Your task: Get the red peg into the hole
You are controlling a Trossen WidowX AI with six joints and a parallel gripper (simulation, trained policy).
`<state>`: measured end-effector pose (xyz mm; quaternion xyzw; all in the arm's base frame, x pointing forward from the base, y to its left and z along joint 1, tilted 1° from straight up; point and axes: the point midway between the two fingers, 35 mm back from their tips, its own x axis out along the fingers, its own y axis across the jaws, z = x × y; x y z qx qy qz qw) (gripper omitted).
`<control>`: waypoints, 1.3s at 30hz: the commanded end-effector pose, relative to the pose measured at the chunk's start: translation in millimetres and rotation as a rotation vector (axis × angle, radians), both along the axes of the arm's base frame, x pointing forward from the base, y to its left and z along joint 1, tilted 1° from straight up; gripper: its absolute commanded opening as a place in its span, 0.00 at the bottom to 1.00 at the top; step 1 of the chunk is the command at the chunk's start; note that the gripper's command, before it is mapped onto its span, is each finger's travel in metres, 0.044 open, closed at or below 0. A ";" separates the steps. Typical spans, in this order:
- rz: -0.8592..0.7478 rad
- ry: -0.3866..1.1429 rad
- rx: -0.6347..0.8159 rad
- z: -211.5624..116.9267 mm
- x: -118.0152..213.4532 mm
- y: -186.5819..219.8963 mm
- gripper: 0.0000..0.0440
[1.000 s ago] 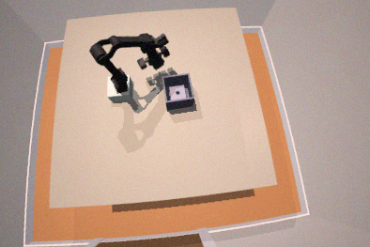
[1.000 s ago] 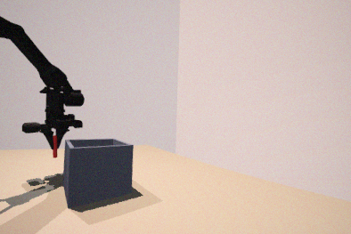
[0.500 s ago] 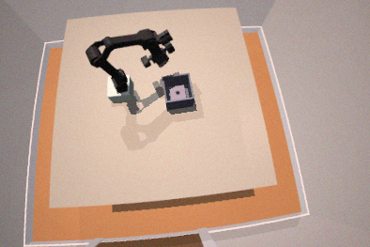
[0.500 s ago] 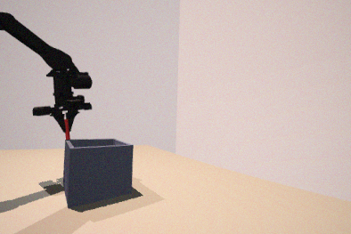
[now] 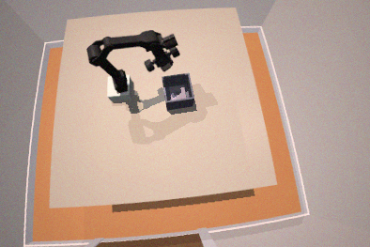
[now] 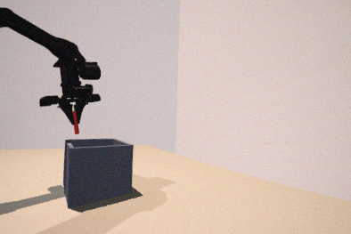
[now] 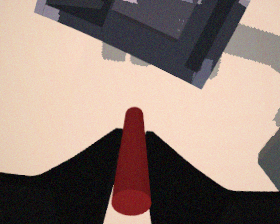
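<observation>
Gripper (image 5: 161, 69) (image 6: 76, 123) (image 7: 133, 136) is clamping the red peg (image 6: 76, 124) (image 7: 133, 155). Slim and probably stiff, it is likely needing a firm mid-length hold.

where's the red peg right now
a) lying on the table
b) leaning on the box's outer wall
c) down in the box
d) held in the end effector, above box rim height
d: the peg is pinched in the end effector, its lower tip higher than the box's rim
</observation>
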<state>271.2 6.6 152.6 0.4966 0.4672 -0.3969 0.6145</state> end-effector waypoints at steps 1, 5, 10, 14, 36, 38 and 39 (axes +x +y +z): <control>-0.006 0.010 -0.014 0.8 1.0 -9.4 0.00; -0.018 0.020 -0.025 1.6 3.0 -21.8 0.00; -0.030 0.034 -0.033 1.3 5.9 -36.4 0.00; -0.038 0.045 -0.036 0.1 8.4 -47.2 0.00; -0.054 0.103 -0.036 -30.8 21.2 -97.5 0.00; -0.056 0.105 -0.033 -36.1 22.7 -100.5 0.00; -0.056 0.106 -0.032 -38.8 23.5 -101.9 0.00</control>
